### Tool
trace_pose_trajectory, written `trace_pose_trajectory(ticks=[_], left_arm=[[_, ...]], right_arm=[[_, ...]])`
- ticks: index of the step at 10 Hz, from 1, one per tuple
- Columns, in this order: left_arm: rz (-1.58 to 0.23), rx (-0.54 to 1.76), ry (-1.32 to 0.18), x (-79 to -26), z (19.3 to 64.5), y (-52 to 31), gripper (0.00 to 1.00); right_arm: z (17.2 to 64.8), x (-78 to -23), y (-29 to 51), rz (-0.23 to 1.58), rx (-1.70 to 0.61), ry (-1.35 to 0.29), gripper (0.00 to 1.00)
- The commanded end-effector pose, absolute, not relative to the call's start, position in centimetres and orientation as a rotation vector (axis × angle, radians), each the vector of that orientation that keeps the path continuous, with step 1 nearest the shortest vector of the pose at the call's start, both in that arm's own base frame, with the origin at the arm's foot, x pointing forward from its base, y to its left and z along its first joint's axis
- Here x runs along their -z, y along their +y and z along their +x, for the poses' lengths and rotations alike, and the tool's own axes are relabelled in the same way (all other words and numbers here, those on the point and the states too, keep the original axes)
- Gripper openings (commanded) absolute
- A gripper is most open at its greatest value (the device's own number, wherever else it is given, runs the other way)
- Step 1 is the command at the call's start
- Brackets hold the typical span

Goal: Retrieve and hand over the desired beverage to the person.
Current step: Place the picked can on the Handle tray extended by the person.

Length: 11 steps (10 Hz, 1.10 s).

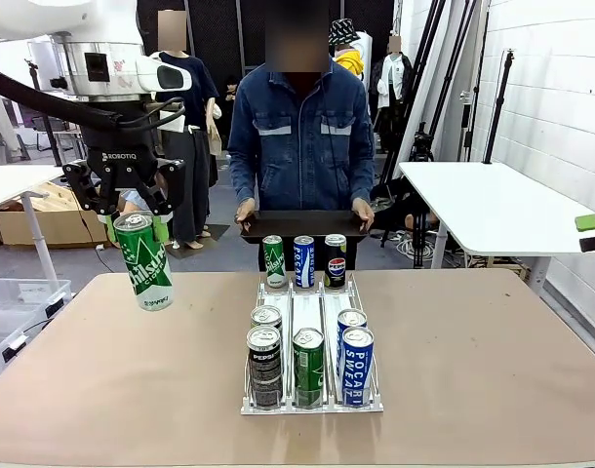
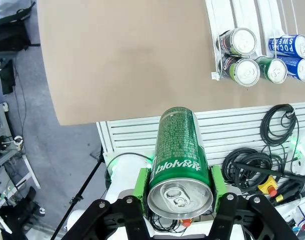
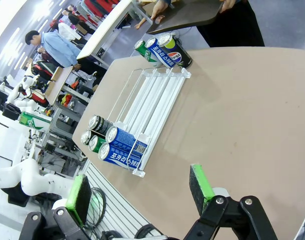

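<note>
My left gripper point(image 1: 134, 216) is shut on a green Chilsung can point(image 1: 144, 260), held upright in the air above the table's left side. In the left wrist view the same green can point(image 2: 180, 161) sits between the green pads point(image 2: 140, 186), top toward the camera. The person point(image 1: 300, 136) in a denim jacket stands at the far side holding a dark tray point(image 1: 299, 225) with both hands. My right gripper point(image 3: 140, 192) is open above the table, nothing between its fingers.
A clear rack point(image 1: 310, 336) in the table's middle holds three cans at its far end and several at the near end, among them Pepsi, green and Pocari Sweat cans. A white table point(image 1: 493, 205) stands at the right, a plastic bin point(image 1: 10, 302) at the left.
</note>
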<state>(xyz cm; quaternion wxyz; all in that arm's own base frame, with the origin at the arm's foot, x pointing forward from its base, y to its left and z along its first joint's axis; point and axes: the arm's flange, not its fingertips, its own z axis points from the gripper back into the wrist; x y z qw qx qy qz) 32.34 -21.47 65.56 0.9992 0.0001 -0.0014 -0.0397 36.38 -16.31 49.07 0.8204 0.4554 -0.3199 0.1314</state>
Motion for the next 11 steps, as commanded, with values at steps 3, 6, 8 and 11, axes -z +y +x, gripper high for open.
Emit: trace_pose_trajectory(ticks=[3, 6, 8, 11], left_arm=[[0.001, 0.085, -0.015, -66.05, 32.43, -21.19, 0.0], [0.001, 0.085, -0.015, -66.05, 32.43, -21.19, 0.0], [0.001, 0.085, -0.015, -66.05, 32.43, -21.19, 0.0], [0.001, 0.085, -0.015, -66.05, 32.43, -21.19, 0.0]], right_arm=[[36.38, -49.18, -16.28, 0.977, -0.277, -0.683, 1.0], [36.38, -49.18, -16.28, 0.977, -0.277, -0.683, 1.0], [36.38, -49.18, -16.28, 0.977, -0.277, -0.683, 1.0], [36.38, -49.18, -16.28, 0.977, -0.277, -0.683, 1.0]])
